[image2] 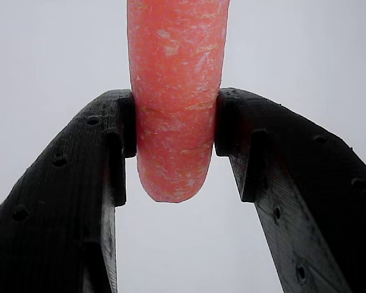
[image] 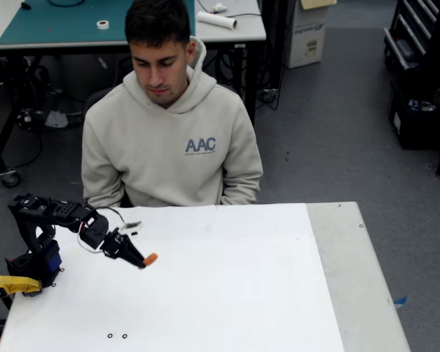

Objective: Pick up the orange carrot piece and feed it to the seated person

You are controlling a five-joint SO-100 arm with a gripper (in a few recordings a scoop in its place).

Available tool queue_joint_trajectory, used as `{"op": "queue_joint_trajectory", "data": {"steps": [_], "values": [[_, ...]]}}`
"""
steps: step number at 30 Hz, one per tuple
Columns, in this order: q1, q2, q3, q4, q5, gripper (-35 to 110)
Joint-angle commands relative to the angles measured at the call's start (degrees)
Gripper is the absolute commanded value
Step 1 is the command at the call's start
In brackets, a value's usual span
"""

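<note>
The orange carrot piece (image: 151, 258) (image2: 174, 104) is clamped between the black fingers of my gripper (image: 141, 262) (image2: 174, 125), with its rounded end poking past the fingertips in the wrist view. The gripper is well above the white table (image: 227, 293) at its left side, arm stretched from the base at the far left. The seated person (image: 169, 117) in a beige hoodie sits behind the table's far edge, head bowed toward the table, up and to the right of the gripper.
A yellow tool handle (image: 12, 284) lies at the table's left edge beside the arm's base. Two small black rings (image: 116, 336) lie near the front edge. A grey strip (image: 352, 279) runs along the table's right side. Workbenches and boxes stand behind the person.
</note>
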State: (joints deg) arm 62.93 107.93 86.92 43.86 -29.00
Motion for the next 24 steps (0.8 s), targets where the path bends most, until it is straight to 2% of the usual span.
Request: {"op": "queue_joint_trajectory", "data": {"steps": [1,5,17,24], "values": [[-2.02,5.71,-12.04,-0.79,-0.79,-2],[-5.89,1.93,-20.3,-0.79,-3.25,-2],[-19.6,-14.33,-42.28,-0.7,-34.37,-2],[-28.74,-21.01,-51.59,-0.7,-44.82,-2]]}}
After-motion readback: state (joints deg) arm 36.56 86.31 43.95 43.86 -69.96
